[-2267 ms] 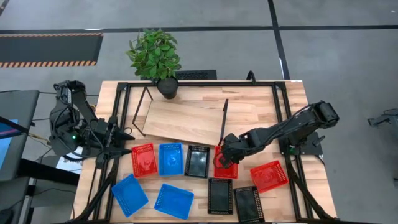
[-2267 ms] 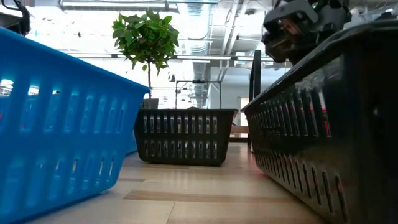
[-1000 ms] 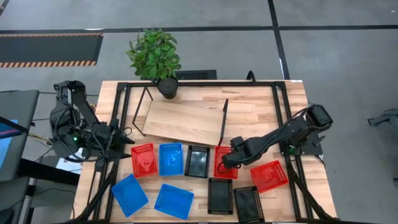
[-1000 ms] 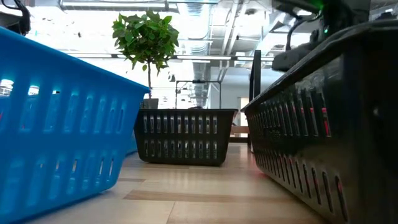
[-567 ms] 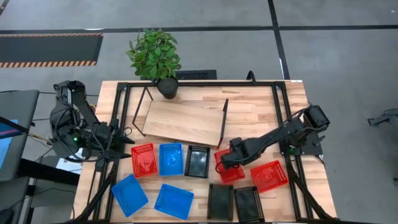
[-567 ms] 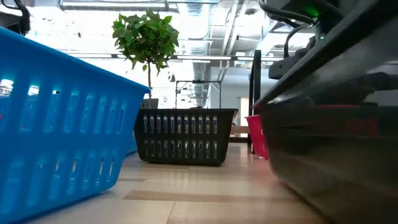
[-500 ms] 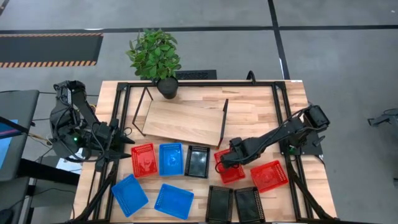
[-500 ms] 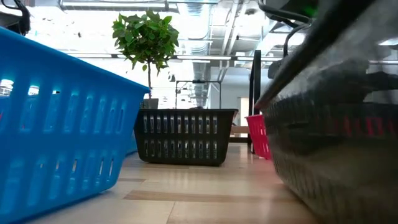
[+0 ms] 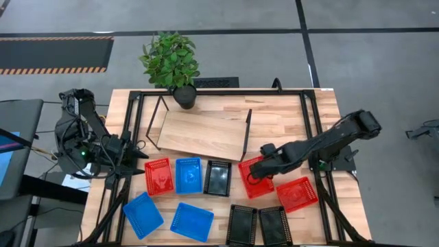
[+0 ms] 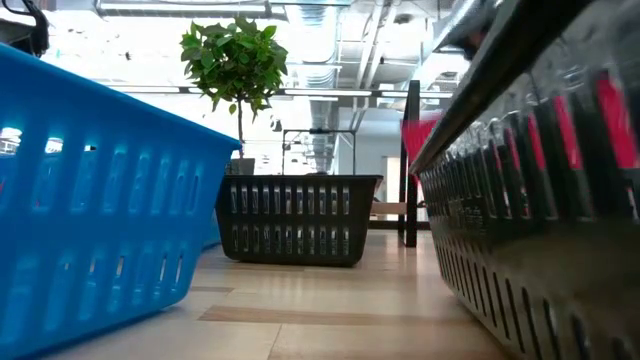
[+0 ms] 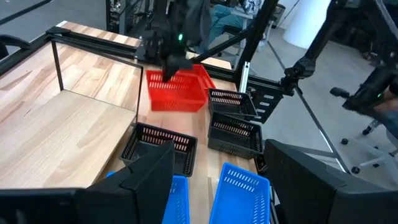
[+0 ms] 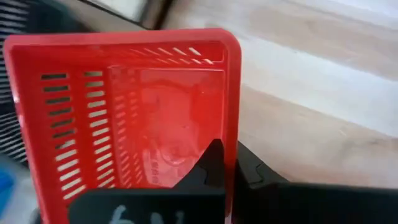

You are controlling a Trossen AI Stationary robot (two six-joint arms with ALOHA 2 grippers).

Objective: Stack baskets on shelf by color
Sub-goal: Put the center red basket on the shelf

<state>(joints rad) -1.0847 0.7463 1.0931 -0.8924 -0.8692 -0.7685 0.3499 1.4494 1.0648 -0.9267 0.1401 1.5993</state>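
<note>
desk (image 9: 288, 116): plank top carrying the shelf, nine baskets and a potted plant (image 9: 171, 62) at its far edge.
shelf (image 9: 202, 134): light board with black end frames, lying slightly skewed in the middle of the desk; nothing stands on it yet.
left arm: folded at the desk's left edge, waiting; left gripper (image 9: 140, 156) points toward the row of baskets, its fingers spread with nothing between them, as its own wrist view suggests.
right arm: stretched in from the right side toward the desk's middle.
row baskets: red basket (image 9: 158, 176), blue basket (image 9: 188, 174) and black basket (image 9: 218, 178) side by side just in front of the shelf.
front baskets: two blue (image 9: 191, 221) at front left, two black (image 9: 261, 225) at front centre, one red (image 9: 296, 193) at right.
held basket (image 9: 255, 177): red, tilted and — judging by the left wrist view — lifted clear of the desk, just beside the shelf's right end frame.
right gripper (image 12: 214, 163): pinching the held basket's rim at one long side — one finger inside the wall, one outside.
key relation: the shelf lies away to the left and rear of the right gripper; the basket's long axis runs roughly front to back, across the shelf's length, so it should drop in without much turning.
nearer arm: the right, by far.
</note>
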